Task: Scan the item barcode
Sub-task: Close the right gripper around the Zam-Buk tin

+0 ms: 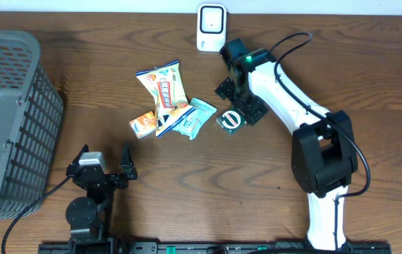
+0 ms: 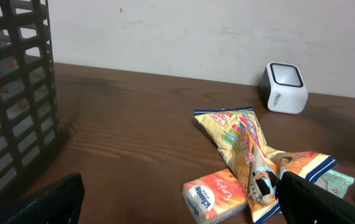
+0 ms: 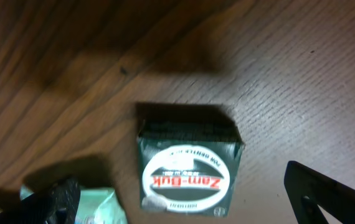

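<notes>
Left pincer [image 1: 105, 150] and right pincer [image 3: 185, 200] both wide open, empty; one green box [image 3: 187, 165], three packets [image 1: 167, 95], one scanner [image 1: 211, 27].

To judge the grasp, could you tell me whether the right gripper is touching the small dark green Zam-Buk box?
Apart. The right wrist view shows the right gripper open, with gaps between both fingers and the Zam-Buk box.

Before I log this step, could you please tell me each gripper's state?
Left gripper: open, empty.
Right gripper: open, empty, over the small dark-green cardboard box.
</notes>
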`<act>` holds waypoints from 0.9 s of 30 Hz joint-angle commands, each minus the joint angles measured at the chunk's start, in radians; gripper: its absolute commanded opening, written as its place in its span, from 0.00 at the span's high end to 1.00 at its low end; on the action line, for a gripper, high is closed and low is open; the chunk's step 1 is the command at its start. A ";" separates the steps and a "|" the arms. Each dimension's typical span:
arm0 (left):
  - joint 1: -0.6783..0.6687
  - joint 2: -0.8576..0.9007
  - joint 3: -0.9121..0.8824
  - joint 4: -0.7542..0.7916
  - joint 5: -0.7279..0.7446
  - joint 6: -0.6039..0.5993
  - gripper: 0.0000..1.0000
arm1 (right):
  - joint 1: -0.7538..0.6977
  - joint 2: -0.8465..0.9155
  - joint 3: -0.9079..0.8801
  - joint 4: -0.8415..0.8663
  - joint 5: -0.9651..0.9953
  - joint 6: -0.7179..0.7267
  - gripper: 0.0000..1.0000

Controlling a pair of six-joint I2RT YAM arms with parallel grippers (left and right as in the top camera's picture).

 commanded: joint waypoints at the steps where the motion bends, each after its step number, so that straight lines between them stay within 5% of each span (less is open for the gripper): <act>1: -0.002 -0.005 -0.027 -0.016 0.003 0.013 0.02 | -0.005 0.048 -0.043 0.031 0.017 0.039 0.01; 6: -0.002 -0.005 -0.027 -0.016 0.003 0.013 0.02 | -0.006 0.059 -0.101 0.087 -0.063 0.016 0.02; 9: -0.002 -0.005 -0.027 -0.016 0.003 0.013 0.02 | -0.006 0.059 -0.118 0.091 -0.059 -0.004 0.23; 12: -0.002 -0.005 -0.027 -0.016 0.003 0.013 0.02 | -0.006 0.059 -0.127 0.093 -0.055 -0.040 0.34; 15: -0.002 -0.005 -0.027 -0.016 0.003 0.013 0.02 | -0.004 0.059 -0.129 0.091 -0.010 -0.139 0.62; 17: -0.002 -0.005 -0.027 -0.016 0.003 0.013 0.02 | -0.006 0.059 -0.128 0.092 -0.011 -0.208 0.67; 23: -0.002 -0.005 -0.027 -0.016 0.003 0.013 0.02 | -0.049 0.054 -0.071 0.034 -0.172 -0.495 0.74; 24: -0.002 -0.005 -0.027 -0.016 0.003 0.013 0.02 | -0.056 0.054 -0.061 0.030 -0.200 -0.533 0.71; 27: -0.002 -0.005 -0.027 -0.016 0.003 0.013 0.02 | -0.060 0.054 -0.056 0.033 -0.217 -0.602 0.41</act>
